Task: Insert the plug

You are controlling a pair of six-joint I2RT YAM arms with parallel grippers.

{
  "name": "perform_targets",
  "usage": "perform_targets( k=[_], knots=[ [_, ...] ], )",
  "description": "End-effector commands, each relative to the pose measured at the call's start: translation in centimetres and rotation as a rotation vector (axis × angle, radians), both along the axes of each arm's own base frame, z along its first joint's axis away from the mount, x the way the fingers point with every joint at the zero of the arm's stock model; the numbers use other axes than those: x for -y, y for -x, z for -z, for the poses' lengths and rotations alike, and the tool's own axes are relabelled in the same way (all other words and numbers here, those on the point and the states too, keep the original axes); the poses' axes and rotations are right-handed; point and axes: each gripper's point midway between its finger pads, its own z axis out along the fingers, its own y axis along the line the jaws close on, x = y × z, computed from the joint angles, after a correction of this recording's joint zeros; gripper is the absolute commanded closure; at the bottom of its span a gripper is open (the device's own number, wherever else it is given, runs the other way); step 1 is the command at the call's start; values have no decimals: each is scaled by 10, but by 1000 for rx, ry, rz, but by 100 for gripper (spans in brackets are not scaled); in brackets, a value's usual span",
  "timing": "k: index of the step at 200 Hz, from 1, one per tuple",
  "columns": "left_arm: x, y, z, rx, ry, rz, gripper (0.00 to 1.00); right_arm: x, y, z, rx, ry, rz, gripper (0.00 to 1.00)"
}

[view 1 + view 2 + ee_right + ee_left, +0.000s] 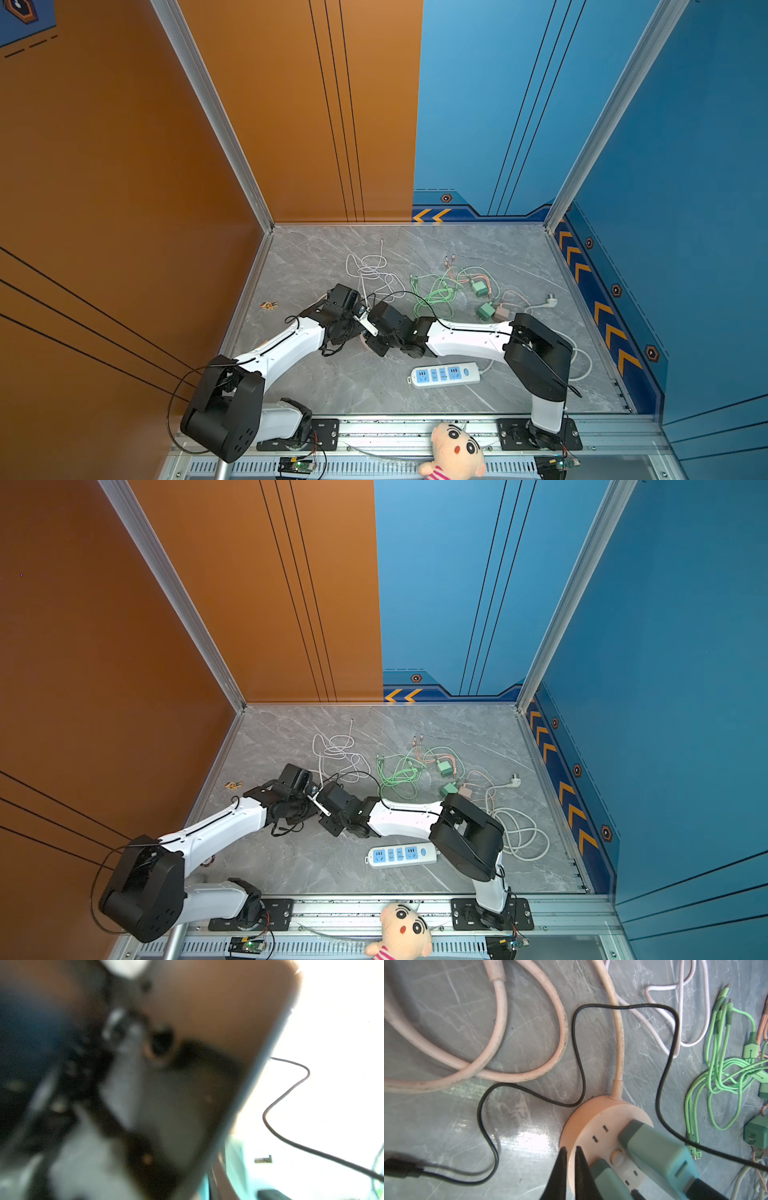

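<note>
Sitting on a round pink socket [591, 1126] left of the middle of the bench [332, 382], the teal plug [654, 1147] appears clamped by the right end effector [665, 1189] for pushing down; the left end effector [570, 1148], tips pinched together, rests at the socket's rim, likely steadying it.

The round pale-pink plastic socket hub [581, 1126] lies flat, slots upward (cord attached); the green square plug [756, 1133] sits on top of it.
</note>
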Motion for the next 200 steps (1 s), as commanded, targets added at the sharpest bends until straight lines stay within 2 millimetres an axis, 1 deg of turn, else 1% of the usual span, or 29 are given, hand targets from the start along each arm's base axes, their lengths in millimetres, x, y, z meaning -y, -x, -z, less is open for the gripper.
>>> perform_targets(
  k=[1,31,62,93,136,168,200],
  knots=[
    [-5,3,-7,9,-32,9,88,74,57,113,-249,365,-63,100],
    [-6,2,-12,16,-37,8,88,78,60,117,-230,387,-71,100],
    [-9,2,-14,22,-40,1,88,81,56,117,-234,372,-47,100],
    [-8,3,-16,24,-35,2,88,88,61,129,-265,399,-42,100],
    [-10,3,-18,30,-40,-4,88,88,61,130,-262,403,-40,100],
    [-12,3,-23,46,-42,-11,88,84,54,118,-231,383,-33,100],
    [-14,2,-28,66,-38,-17,88,66,41,93,-190,320,-32,100]
  ],
)
